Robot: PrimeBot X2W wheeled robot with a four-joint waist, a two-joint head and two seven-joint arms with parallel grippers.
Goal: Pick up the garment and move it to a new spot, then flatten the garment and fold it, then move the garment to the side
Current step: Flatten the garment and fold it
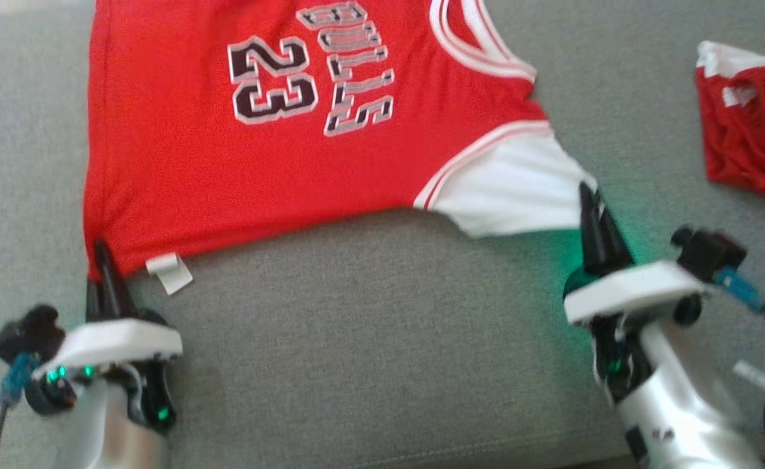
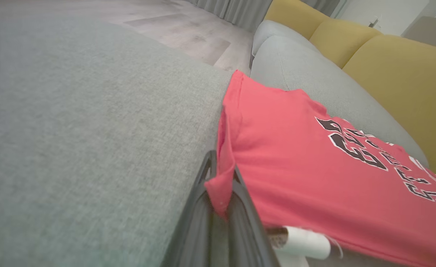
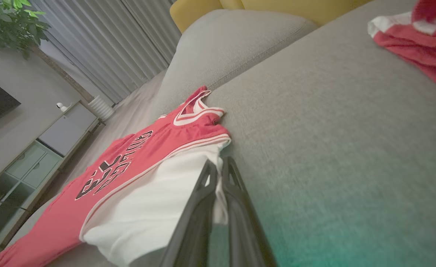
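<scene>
The garment (image 1: 278, 137) is a red jersey with white sleeves and black "23" lettering, spread out on the grey sofa seat (image 1: 369, 306). My left gripper (image 1: 103, 251) is shut on its red hem corner; the left wrist view shows the red cloth (image 2: 314, 174) pinched between the dark fingers (image 2: 242, 207). At the lower right, my right gripper (image 1: 589, 195) is shut on the edge of the white sleeve (image 1: 519, 189). The right wrist view shows that white sleeve (image 3: 154, 207) caught between the fingers (image 3: 199, 200). A white label (image 1: 170, 272) hangs from the hem near the left gripper.
A second red and white garment (image 1: 750, 124) lies crumpled at the far right of the seat. Yellow back cushions (image 2: 399, 74) rise behind the grey ones. Floor, curtains and a low cabinet (image 3: 36, 155) lie beyond the sofa's end.
</scene>
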